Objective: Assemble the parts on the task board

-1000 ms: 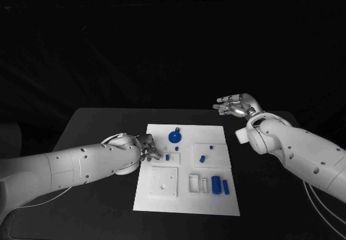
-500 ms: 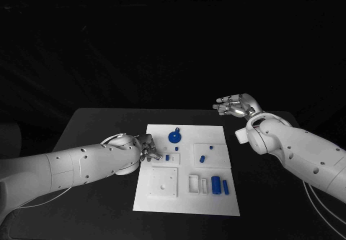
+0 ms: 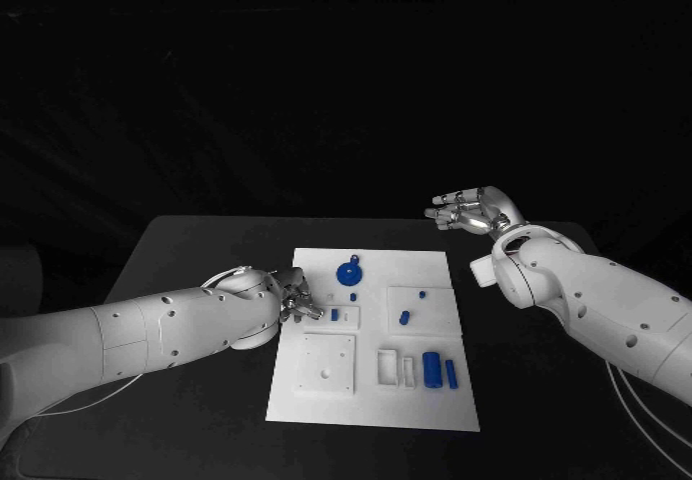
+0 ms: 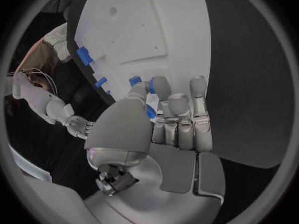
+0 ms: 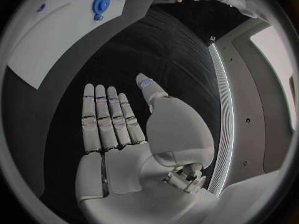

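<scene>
From the head camera you have the task board lying in the middle of the black table. On it, toward the far edge, sits a round blue disc part. Nearer the middle there is a small blue piece just beside your left hand, and a raised square block carrying a blue peg and a small blue dot. Along the near edge sit a flat square plate, an open rectangular slot and two blue cylinders lying side by side. Your left hand rests over the board's left edge, fingers drawn together toward the small piece — whether it grips anything you cannot tell from here. Your right hand hangs beyond the board's far right corner, well apart from it.

In the left wrist camera, the left hand has its fingers curled in close over the board, with a blue part showing between thumb and fingertips; contact is hidden, so you cannot tell if it is pinched.

In the right wrist camera, the right hand lies flat and spread, holding nothing, over bare table — the board and blue disc are well away.
</scene>
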Available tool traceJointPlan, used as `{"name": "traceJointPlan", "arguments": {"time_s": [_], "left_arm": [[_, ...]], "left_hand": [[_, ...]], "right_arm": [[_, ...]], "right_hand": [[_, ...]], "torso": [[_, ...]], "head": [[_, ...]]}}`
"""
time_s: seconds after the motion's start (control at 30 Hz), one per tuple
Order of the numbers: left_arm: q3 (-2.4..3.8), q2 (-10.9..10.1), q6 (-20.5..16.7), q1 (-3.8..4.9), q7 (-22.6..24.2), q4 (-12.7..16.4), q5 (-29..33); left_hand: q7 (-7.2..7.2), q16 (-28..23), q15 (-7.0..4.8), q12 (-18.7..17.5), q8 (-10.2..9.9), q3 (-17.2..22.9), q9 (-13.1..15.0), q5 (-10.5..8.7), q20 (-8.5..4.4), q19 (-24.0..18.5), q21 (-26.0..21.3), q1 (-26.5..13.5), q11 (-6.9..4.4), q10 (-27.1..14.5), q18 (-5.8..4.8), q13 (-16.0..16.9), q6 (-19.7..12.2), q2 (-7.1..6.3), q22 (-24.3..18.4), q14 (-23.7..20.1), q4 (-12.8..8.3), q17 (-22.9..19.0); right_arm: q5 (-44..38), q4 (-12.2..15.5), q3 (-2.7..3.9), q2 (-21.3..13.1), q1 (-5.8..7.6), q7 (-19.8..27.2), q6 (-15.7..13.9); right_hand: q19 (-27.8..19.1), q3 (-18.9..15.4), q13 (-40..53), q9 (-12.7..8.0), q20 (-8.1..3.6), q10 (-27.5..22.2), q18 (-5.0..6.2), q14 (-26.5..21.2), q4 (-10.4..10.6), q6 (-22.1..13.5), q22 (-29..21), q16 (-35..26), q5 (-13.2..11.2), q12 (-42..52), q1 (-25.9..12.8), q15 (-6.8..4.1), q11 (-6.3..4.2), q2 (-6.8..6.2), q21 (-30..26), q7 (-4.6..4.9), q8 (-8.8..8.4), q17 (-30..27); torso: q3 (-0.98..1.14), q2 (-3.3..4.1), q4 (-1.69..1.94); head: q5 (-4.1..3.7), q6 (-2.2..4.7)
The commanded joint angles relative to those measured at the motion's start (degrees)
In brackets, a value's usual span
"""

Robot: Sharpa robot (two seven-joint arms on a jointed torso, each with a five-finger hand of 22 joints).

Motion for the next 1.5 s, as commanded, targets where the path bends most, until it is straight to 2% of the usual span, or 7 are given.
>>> {"name": "traceJointPlan", "arguments": {"time_s": [0.03,0.3,0.6,1.4,1.5], "left_arm": [[-0.16,0.12,0.44,-0.28,-0.78,-0.11,0.24],[-0.16,0.13,0.51,-0.28,-0.89,-0.21,0.38],[-0.16,0.16,0.42,-0.28,-1.03,-0.25,0.63],[-0.16,0.24,0.13,-0.28,-1.16,-0.46,1.1],[-0.16,0.26,-0.12,-0.28,-1.19,-0.55,1.1]], "left_hand": [[-0.36,-0.38,-0.12,-0.19,0.19,-0.26,-0.12,-0.03,-0.04,0.22,-0.3,0.13,-0.12,0.1,-1.14,0.07,0.12,-0.73,0.94,0.01,0.73,-0.08],[-0.38,-0.36,-0.12,-0.18,0.17,-1.05,-0.18,-0.1,-0.06,0.18,-0.35,0.22,-0.11,0.05,-1.17,0.09,0.2,-0.98,0.93,-0.01,1.71,-0.06],[-0.41,-0.35,-0.11,-0.12,0.31,-2.31,0.02,-0.12,-0.05,0.21,-0.4,0.15,-0.12,0.09,-1.19,0.12,0.29,-1.1,0.94,0.0,3.95,-0.07],[-0.4,-0.38,-0.08,-0.05,0.28,-4.24,0.0,-0.61,-0.01,0.17,-0.5,-1.05,-0.08,0.06,-1.22,0.18,0.54,-1.97,0.93,-0.09,6.11,-0.08],[-0.38,-0.43,-0.09,-0.07,0.29,-4.57,0.08,-0.71,-0.03,0.19,-0.54,-0.75,-0.08,0.07,-1.22,0.17,0.57,-2.08,0.93,-0.06,7.2,-0.13]], "right_arm": [[-1.52,0.12,0.02,0.01,-0.03,0.51,0.7],[-1.49,0.15,0.02,-0.02,-0.03,0.47,0.73],[-0.99,0.33,0.02,-0.01,-0.04,0.39,0.77],[-0.95,0.28,0.02,-0.03,-0.06,0.23,0.81],[-1.0,0.28,0.02,-0.04,-0.06,0.07,0.84]], "right_hand": [[-0.1,-0.19,-0.08,-0.01,0.04,-0.01,0.27,0.18,-0.18,-0.01,-0.05,-0.19,0.21,-0.13,-0.12,0.24,0.19,-0.29,-0.07,-0.02,-0.12,-0.07],[-0.15,-0.26,-0.08,0.0,0.05,-0.02,0.25,0.17,-0.47,0.02,-0.05,-0.2,0.17,-0.13,-0.05,0.23,0.2,-0.33,-0.08,-0.02,-0.11,-0.07],[-0.14,-0.29,-0.08,0.0,0.05,0.0,0.26,0.17,-0.69,0.02,-0.05,-0.2,0.13,-0.13,-0.06,0.24,0.2,-0.3,-0.08,-0.01,-0.12,-0.07],[-0.19,-0.29,-0.08,0.0,0.05,0.02,0.25,0.15,-1.62,0.06,-0.06,-0.23,0.03,-0.18,0.05,0.24,0.2,-0.21,-0.09,0.0,-0.11,-0.07],[-0.15,-0.15,-0.08,0.01,0.03,0.1,0.27,0.18,-2.51,0.24,-0.05,-0.24,-0.04,-0.21,0.09,0.22,0.2,0.04,-0.07,0.0,-0.1,-0.07]], "torso": [[0.01,0.0,-0.02],[0.01,0.02,-0.02],[0.0,0.0,-0.01],[-0.01,0.01,-0.05],[0.01,0.02,-0.04]], "head": [[0.05,-0.02],[0.02,-0.09],[-0.01,-0.17],[-0.04,-0.09],[-0.13,-0.06]]}}
